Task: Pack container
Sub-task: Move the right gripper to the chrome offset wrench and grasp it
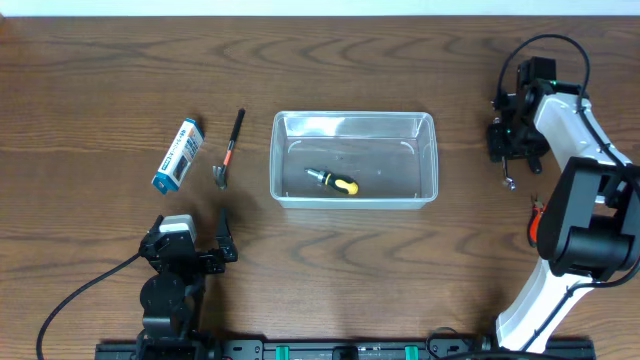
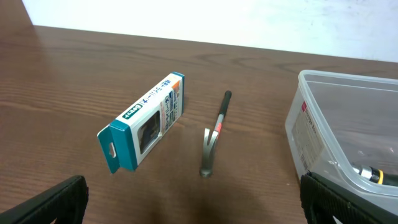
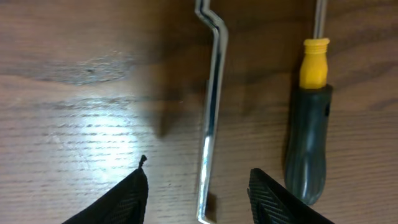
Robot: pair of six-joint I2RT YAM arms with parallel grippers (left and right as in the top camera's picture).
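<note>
The clear container point(image 1: 274, 160) stands mid-table with a yellow-and-black screwdriver point(image 1: 332, 182) lying inside. My left gripper point(image 1: 192, 232) is open and empty, near the front edge, short of a blue-and-white box point(image 1: 178, 154) and a small hammer-like tool point(image 1: 229, 150). The left wrist view shows the open left gripper point(image 2: 196, 208), the box point(image 2: 144, 121), the tool point(image 2: 214, 134) and the container's wall point(image 2: 305, 124). My right gripper point(image 1: 512, 150) is at the far right. In the right wrist view the right gripper point(image 3: 199, 199) is open around a bent silver rod point(image 3: 211, 118), not touching it.
A second screwdriver with a dark handle and yellow collar point(image 3: 308, 130) lies just right of the rod. A small red item point(image 1: 537, 215) shows beside the right arm's elbow. The rod's end point(image 1: 508, 182) pokes out below the right gripper.
</note>
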